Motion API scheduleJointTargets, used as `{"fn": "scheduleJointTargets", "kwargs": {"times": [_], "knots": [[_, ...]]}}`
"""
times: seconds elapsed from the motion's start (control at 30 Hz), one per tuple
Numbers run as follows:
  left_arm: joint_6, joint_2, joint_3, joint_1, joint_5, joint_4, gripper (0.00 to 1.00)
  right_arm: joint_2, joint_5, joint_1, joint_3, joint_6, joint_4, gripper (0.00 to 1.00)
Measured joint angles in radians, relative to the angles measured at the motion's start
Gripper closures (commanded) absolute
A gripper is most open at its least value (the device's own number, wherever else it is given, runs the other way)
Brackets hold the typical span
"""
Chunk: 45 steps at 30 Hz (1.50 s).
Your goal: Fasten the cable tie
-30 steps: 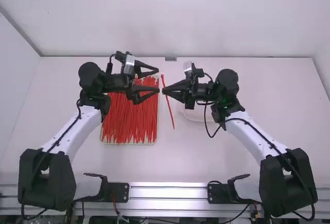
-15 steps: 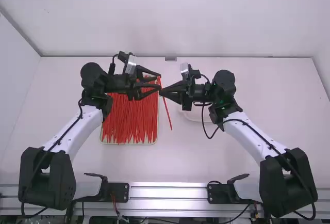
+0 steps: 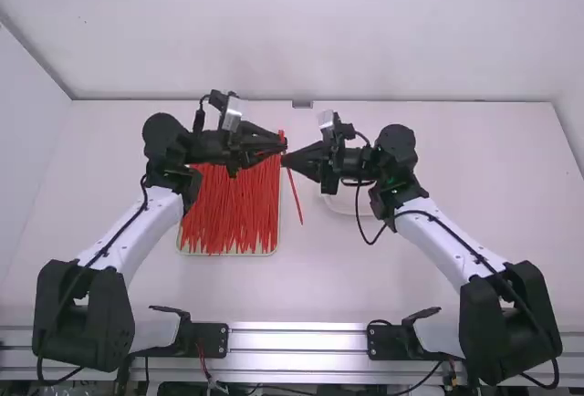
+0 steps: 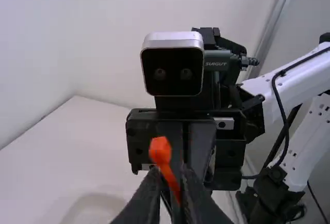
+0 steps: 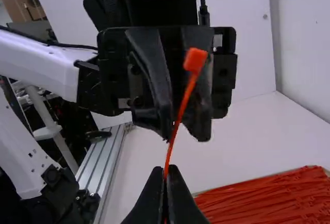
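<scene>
A single red cable tie [image 3: 296, 195] hangs slanted above the table's middle, its head end up. My right gripper [image 3: 288, 161] is shut on its strap; in the right wrist view the fingers [image 5: 165, 175] pinch the tie [image 5: 180, 110] below its head. My left gripper [image 3: 276, 147] faces the right one from the left. Its fingers [image 4: 171, 180] stand closed around the tie's upper part, just under the head [image 4: 161, 150]. Both grippers meet nose to nose, held above the table.
A flat tray [image 3: 228, 252] with a pile of several red cable ties [image 3: 228, 200] lies under the left arm. A pale round dish [image 3: 342, 204] sits under the right arm. A metal rail [image 3: 292, 337] runs along the table's front edge.
The left gripper moved right to the tie and its fingers closed from wide open onto it. The right gripper shifted slightly left with the tie.
</scene>
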Motion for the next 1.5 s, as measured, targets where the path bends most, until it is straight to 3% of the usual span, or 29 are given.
{"fn": "scheduleJointTargets", "kwargs": {"times": [0.3, 0.37, 0.5, 0.8, 1.0, 1.27, 1.5], "knots": [[-0.045, 0.0, 0.0, 0.0, 0.003, 0.042, 0.98, 0.001, 0.015, 0.0, 0.0, -0.01, 0.007, 1.0], [-0.05, 0.0, 0.0, 0.0, 0.0, 0.042, 0.98, 0.001, 0.013, 0.0, 0.0, -0.014, 0.005, 0.87], [-0.053, 0.0, 0.0, 0.003, -0.003, 0.033, 0.99, 0.001, 0.003, -0.003, 0.0, -0.024, 0.0, 0.83], [-0.082, 0.0, 0.113, 0.018, 0.016, -0.027, 0.99, 0.001, -0.033, -0.037, 0.0, -0.079, -0.135, 0.47], [-0.079, 0.0, 0.246, 0.018, 0.019, -0.212, 0.99, 0.001, -0.034, -0.026, 0.0, -0.153, -0.204, 0.39], [-0.076, 0.0, 0.352, 0.018, 0.012, -0.32, 0.99, 0.001, -0.035, 0.004, 0.0, -0.238, -0.244, 0.38], [-0.076, 0.0, 0.369, 0.018, 0.011, -0.358, 0.99, 0.002, -0.037, 0.003, 0.0, -0.256, -0.264, 0.51]]}}
